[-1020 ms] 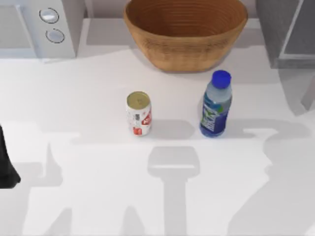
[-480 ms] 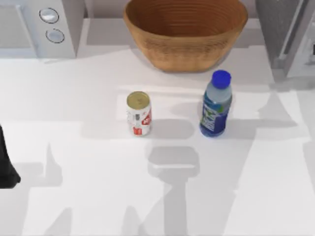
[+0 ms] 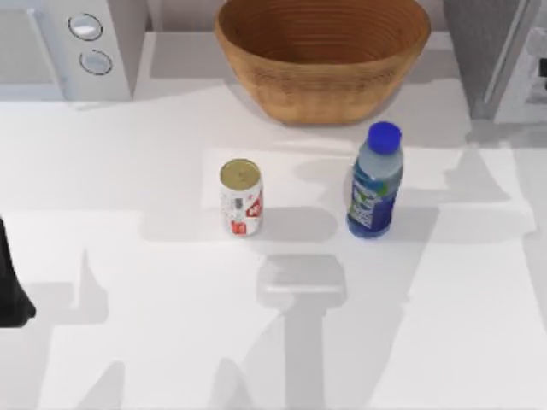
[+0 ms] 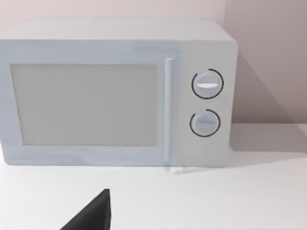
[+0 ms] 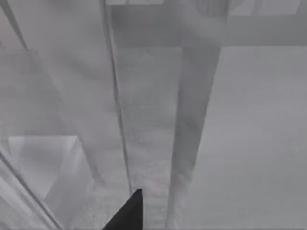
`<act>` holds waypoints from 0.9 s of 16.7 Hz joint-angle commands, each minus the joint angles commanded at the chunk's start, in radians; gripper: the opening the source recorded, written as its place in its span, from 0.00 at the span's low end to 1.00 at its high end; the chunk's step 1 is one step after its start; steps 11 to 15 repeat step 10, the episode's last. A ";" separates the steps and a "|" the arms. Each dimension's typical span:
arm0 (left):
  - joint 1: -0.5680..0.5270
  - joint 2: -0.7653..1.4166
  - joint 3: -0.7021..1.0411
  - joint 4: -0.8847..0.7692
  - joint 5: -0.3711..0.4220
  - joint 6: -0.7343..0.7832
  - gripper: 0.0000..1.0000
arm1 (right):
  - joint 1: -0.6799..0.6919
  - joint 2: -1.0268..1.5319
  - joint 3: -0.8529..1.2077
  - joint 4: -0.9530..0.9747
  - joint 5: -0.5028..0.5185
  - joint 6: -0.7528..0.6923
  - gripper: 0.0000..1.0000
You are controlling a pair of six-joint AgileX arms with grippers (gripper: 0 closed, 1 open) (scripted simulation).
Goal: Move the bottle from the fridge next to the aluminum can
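Note:
The bottle (image 3: 374, 184), clear with a blue cap and a blue-green label, stands upright on the white table, to the right of the aluminum can (image 3: 241, 198) with a gap between them. The can is white and red with a gold top and is also upright. The grey speckled fridge (image 3: 483, 51) stands at the back right corner. Its grey surfaces (image 5: 144, 120) are close in front of the right wrist camera, with a dark part of my right gripper (image 5: 130, 214) before them. My left arm (image 3: 10, 286) is parked at the table's left edge. Nothing grips the bottle.
A large woven basket (image 3: 322, 90) stands at the back middle, behind the can and bottle. A white microwave with two round knobs (image 3: 73, 47) (image 4: 120, 96) stands at the back left. The table's front half is bare apart from arm shadows.
The arm shadows on the table's right side have shifted left toward the front middle. The fridge's front panel has shifted and looks paler. Bottle, can and left arm have not moved.

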 joint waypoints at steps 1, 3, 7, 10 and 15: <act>0.000 0.000 0.000 0.000 0.000 0.000 1.00 | 0.000 0.034 0.042 -0.008 0.000 0.001 1.00; 0.000 0.000 0.000 0.000 0.000 0.000 1.00 | 0.001 0.108 0.133 -0.027 0.001 0.002 1.00; 0.000 0.000 0.000 0.000 0.000 0.000 1.00 | 0.002 0.236 0.294 -0.065 0.006 0.000 1.00; 0.000 0.000 0.000 0.000 0.000 0.000 1.00 | 0.002 0.275 0.344 -0.076 0.009 -0.002 1.00; 0.000 0.000 0.000 0.000 0.000 0.000 1.00 | 0.002 0.275 0.344 -0.076 0.009 -0.002 1.00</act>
